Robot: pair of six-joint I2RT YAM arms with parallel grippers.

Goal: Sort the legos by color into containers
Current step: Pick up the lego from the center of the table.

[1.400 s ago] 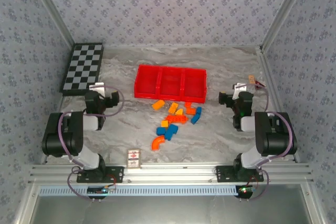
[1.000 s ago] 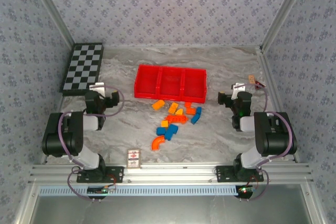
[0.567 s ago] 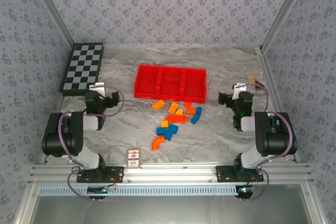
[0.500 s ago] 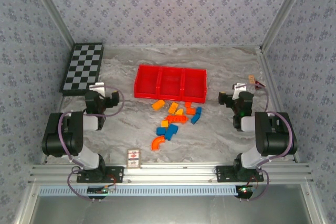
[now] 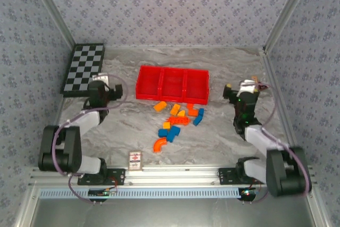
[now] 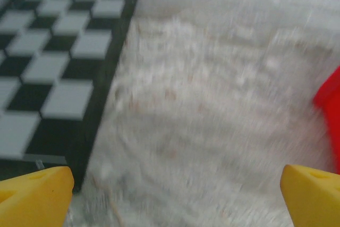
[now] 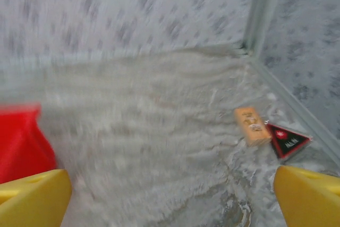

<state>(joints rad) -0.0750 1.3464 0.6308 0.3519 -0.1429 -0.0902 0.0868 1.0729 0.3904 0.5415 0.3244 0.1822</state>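
Looks like smooth, bright red moulded plastic in the tray (image 5: 146, 97), with a light sheen. Same hard, glossy plastic in the legos (image 5: 175, 120), orange, yellow and blue. Reads as grey-veined marble-look stone or laminate across the table (image 5: 223, 131), fairly matt. Flat printed board for the checkerboard (image 5: 83, 68), black and pale squares. Bare ribbed metal along the frame rail (image 5: 175, 174); matt black casing on the arms (image 5: 58, 150); patterned paper-like covering on the walls (image 5: 170, 9)

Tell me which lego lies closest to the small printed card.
The curved red-orange brick, the one lying nearest the arm bases, just beyond and right of the card. All the others sit farther toward the red tray.
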